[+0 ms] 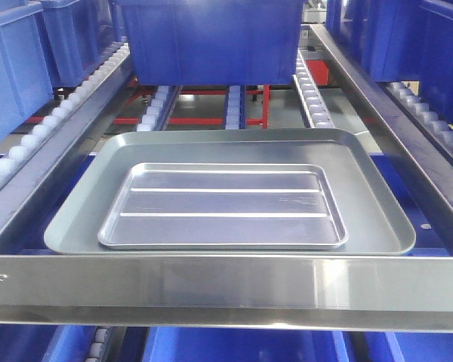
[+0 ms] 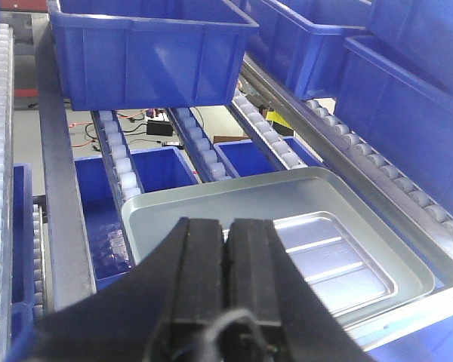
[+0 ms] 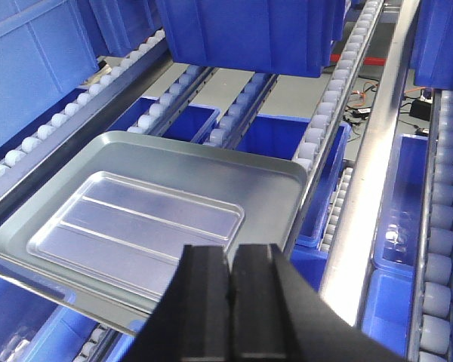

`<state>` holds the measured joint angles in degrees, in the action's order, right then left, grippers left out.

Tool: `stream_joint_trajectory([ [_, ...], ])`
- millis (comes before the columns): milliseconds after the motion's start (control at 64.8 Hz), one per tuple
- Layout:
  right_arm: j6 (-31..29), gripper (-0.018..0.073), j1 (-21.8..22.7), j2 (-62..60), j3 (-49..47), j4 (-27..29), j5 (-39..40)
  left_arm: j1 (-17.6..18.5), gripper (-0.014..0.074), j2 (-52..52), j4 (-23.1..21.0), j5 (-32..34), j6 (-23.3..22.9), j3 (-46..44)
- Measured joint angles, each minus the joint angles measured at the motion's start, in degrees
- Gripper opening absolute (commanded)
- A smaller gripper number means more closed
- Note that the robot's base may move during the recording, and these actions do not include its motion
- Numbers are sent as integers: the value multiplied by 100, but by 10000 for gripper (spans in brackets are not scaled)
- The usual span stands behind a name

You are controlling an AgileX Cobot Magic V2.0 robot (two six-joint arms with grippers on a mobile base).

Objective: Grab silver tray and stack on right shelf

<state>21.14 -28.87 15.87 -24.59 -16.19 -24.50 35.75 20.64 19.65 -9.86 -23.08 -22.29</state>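
Silver tray (image 1: 223, 205): shiny, rectangular, rounded corners, two raised lengthwise ridges; lies flat inside the larger grey tray (image 1: 370, 192), toward that tray's front edge, with a grey margin showing on all four sides.

Grey tray: duller, smooth-bottomed; rests on the right shelf (image 1: 226, 283), its front rim just behind the shelf's polished front crossbar, its sides close to the white roller rails (image 1: 311, 98) at the left and right edges.

Blue bin (image 1: 215, 38): stands on the same shelf level behind the two trays, toward the back edge, apart from them. Further blue bins (image 2: 155, 170) sit on the level below, seen between the rails.

Left gripper (image 2: 226, 283): black pads pressed together with nothing between them; held above and in front of the shelf's front left corner. The silver tray lies ahead of it and to its right, not touched.

Right gripper (image 3: 229, 298): black pads likewise together, empty; held above the shelf's front right corner. The silver tray lies ahead and to its left, clear of the fingers (image 3: 205, 290)
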Motion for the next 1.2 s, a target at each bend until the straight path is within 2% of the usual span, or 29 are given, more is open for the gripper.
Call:
stream_joint_trajectory([
  [416, 0, 52, 0, 0, 6, 0, 0, -7, -92, -9, -49, -24, 92, 0],
  [478, 0, 52, 0, 0, 6, 0, 0, -28, -92, -21, -622, -111, 852, 16],
  [540, 0, 52, 0, 0, 6, 0, 0, -71, -92, -46, -1572, -265, 2007, 19],
  [602, 0, 52, 0, 0, 6, 0, 0, -164, -92, -135, -2067, -443, 2557, 28],
  [725, -10, 52, 0, 0, 6, 0, -9, -840, -92, -559, -2253, -612, 2882, 106],
  [895, -10, 52, 0, 0, 6, 0, -9, -2276, -92, -1621, -2279, -612, 2944, 861],
  [1018, -10, 52, 0, 0, 6, 0, -9, -3114, -92, -2085, -2305, -423, 2944, 1630],
  [1126, -10, 52, 0, 0, 6, 0, -9, -3580, -92, -2123, -2311, 180, 2944, 2277],
  [1203, -10, 52, 0, 0, 6, 0, -9, -3741, -92, -2125, -2316, 509, 2944, 2391],
])
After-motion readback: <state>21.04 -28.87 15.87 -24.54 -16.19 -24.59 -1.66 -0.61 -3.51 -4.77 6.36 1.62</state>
